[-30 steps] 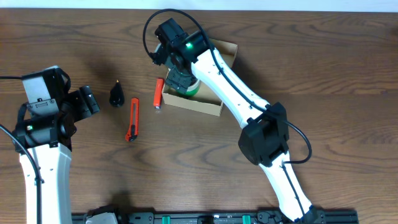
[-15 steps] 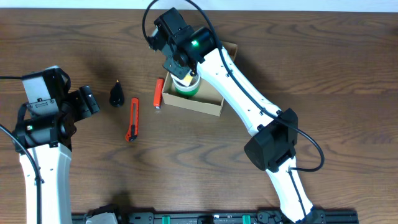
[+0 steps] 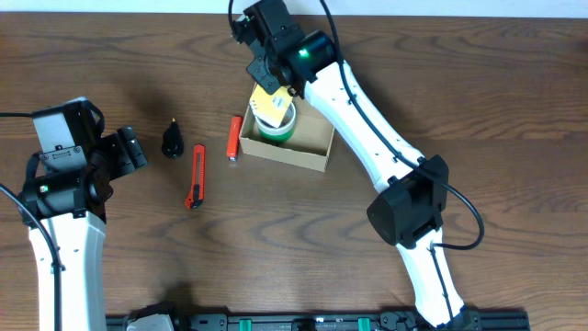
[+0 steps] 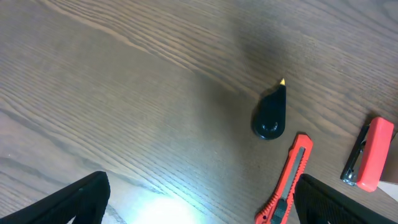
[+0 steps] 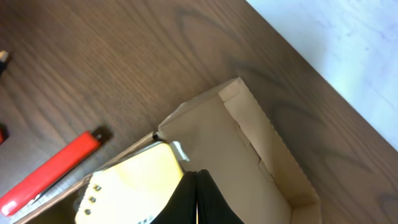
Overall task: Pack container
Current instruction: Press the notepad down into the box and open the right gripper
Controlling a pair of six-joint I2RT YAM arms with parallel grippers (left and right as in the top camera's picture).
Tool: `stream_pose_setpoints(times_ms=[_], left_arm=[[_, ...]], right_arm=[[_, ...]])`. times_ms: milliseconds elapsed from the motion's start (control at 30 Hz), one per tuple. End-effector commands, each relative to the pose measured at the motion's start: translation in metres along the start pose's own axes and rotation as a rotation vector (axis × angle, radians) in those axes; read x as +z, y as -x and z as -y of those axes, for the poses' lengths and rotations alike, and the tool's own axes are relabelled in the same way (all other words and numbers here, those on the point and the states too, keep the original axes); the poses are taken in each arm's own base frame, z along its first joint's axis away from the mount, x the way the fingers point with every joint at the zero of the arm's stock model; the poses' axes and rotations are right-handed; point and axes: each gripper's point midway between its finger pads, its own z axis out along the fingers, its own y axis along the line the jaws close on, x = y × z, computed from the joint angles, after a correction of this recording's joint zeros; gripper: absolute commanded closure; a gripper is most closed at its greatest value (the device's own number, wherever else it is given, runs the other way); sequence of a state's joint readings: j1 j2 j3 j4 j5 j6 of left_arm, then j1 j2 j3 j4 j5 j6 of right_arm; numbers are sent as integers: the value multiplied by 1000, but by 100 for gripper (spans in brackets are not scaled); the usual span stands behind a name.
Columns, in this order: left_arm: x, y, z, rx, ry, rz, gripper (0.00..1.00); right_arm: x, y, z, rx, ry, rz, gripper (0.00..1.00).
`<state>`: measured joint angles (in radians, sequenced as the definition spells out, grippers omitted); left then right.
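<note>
Container [image 3: 310, 158]: a small rectangular tan cardboard box, plain and unmarked, with its top open and the inner walls bare. It sits directly beneath the right gripper [image 3: 266, 83], whose fingers point down into the end of the box nearest the red items.

Right gripper: jaws fully together in the right wrist view [image 5: 196, 186], well above the box mouth. A yellow block-shaped item with a row of small dark dots on one edge [image 5: 127, 180] lies below the fingertips. The tips do not pinch it. Overhead, this item rests tilted on a green-and-white roll [image 3: 278, 129] inside the box.

Just outside the box wall nearest this gripper lies a red rectangular stick-shaped object [image 5: 50, 174].

Left gripper [image 4: 205, 208]: jaws spread wide, holding nothing, above bare brown wood-grain table [image 4: 124, 93]. Ahead of its fingers lie a small black teardrop-shaped object with a yellowish tip [image 4: 270, 115] and an orange-red utility knife [image 4: 289, 180], close together but apart. The box is well beyond them.
</note>
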<state>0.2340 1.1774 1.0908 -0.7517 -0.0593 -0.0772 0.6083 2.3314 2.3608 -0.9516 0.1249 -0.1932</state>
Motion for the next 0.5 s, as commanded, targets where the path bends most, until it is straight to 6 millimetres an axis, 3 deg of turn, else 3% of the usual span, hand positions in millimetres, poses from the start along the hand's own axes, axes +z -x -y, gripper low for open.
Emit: stream_pose_setpoints(times_ms=[0,267,467], left_arm=[[-5,8,-1,6,2,20,5],[-5,8,-1,6,2,20,5],[-5,8,-1,6,2,20,5]], right_arm=[[28,-12,-6,17,8,-39,98],[57,-27,-11,28,13,-79,99],[60,-31,-11,29,17,-92,99]])
